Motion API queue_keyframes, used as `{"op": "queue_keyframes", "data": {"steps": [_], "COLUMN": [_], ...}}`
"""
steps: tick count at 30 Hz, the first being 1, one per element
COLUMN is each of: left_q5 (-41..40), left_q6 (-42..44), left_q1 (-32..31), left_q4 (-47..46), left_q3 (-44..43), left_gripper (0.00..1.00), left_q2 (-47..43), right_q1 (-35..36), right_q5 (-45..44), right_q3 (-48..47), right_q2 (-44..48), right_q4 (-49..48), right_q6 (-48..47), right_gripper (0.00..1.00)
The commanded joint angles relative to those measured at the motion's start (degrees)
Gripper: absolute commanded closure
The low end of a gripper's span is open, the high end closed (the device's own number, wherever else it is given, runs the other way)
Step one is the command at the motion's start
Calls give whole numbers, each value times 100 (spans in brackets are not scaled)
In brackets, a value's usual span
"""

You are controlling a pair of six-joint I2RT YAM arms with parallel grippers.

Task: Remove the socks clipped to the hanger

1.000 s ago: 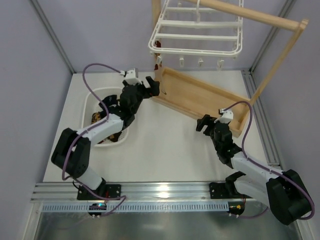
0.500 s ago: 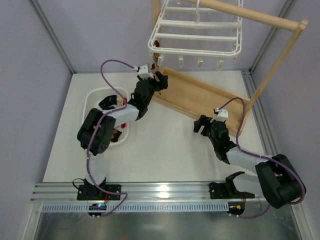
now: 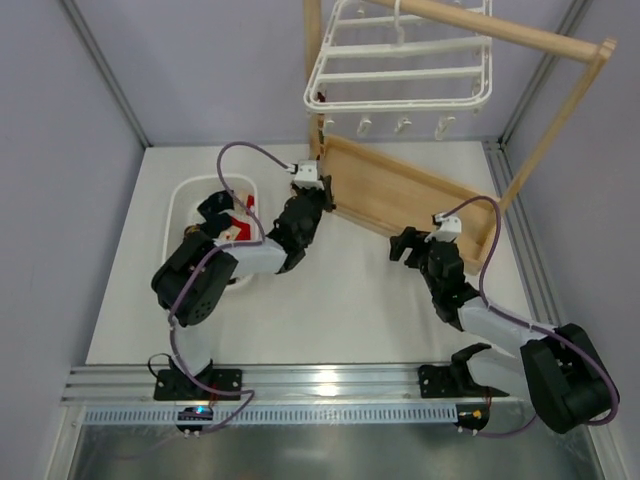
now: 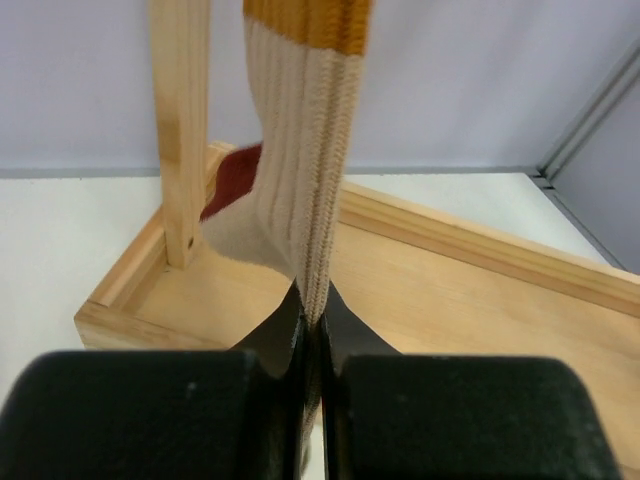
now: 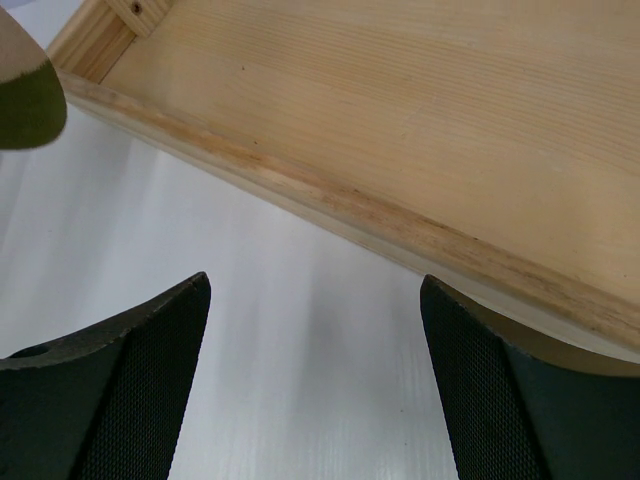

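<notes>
1. The left gripper (image 4: 310, 322) had its jaws pressed together on a cream ribbed sock (image 4: 300, 150), pinching the sock's lower edge between the 2 black fingers (image 4: 270, 350).
2. That sock hung upright from above, with a mustard-orange band at the top of the left wrist view and a dark red patch behind it near the heel. Its upper end ran out of sight, so I could not tell what held it there.
3. Seen from overhead, this gripper sat at the left corner of the wooden tray (image 3: 400, 200), just beside the upright post (image 3: 315, 60).
4. The hanger (image 3: 400, 75) hung tilted from the wooden rail (image 3: 500, 25) above the tray, with small clips (image 3: 402, 125) dangling along its near rim.
5. The right gripper (image 5: 312, 300) had its jaws spread wide with nothing between them. It hovered over the white table (image 3: 330, 300), just beside the tray's near edge.
6. A rounded olive-green fabric tip (image 5: 25, 100) showed in the upper left corner of the right wrist view. I could not tell which sock it belonged to.
7. A white basket (image 3: 178, 205) stood on the table to the left, partly hidden by the left arm, with a red sock (image 3: 242, 213) lying in it.
</notes>
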State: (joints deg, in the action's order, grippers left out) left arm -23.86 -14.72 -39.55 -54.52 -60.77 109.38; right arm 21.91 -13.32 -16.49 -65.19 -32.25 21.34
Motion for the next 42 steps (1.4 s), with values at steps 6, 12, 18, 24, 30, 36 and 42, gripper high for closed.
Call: {"op": "queue_keyframes", "data": {"steps": [6, 12, 18, 24, 30, 36, 42], "left_q5": [-1269, -1973, -2738, -3238, -3722, -3916, -3934], "left_q6": [1366, 1735, 2210, 2543, 2948, 3072, 3054], "left_q1": [-1282, -2337, -3400, -4244, -4869, -5238, -5282], "left_q4": [-1105, -885, -788, -559, -806, -648, -419], "left_q3": [1058, 1498, 1709, 1560, 1577, 1569, 1560], "left_gripper": [100, 100, 100, 100, 100, 100, 100], "left_q2": [-1673, -2473, -2817, -2826, -2966, -3212, -3178], "right_q1": [-12, -11, -11, -11, 15, 146, 199], "right_q5": [-293, -206, -74, 207, 470, 568, 1261], "right_q3": [-91, -82, -170, -214, -267, -477, -1224], "right_q2": [1243, 2228, 2880, 2942, 2959, 3231, 3855], "right_q4": [735, 1509, 2056, 2161, 2188, 2591, 3584], "right_q6": [-306, -376, -403, -341, -341, -447, -605], "right_gripper": [14, 14, 14, 14, 14, 14, 14]}}
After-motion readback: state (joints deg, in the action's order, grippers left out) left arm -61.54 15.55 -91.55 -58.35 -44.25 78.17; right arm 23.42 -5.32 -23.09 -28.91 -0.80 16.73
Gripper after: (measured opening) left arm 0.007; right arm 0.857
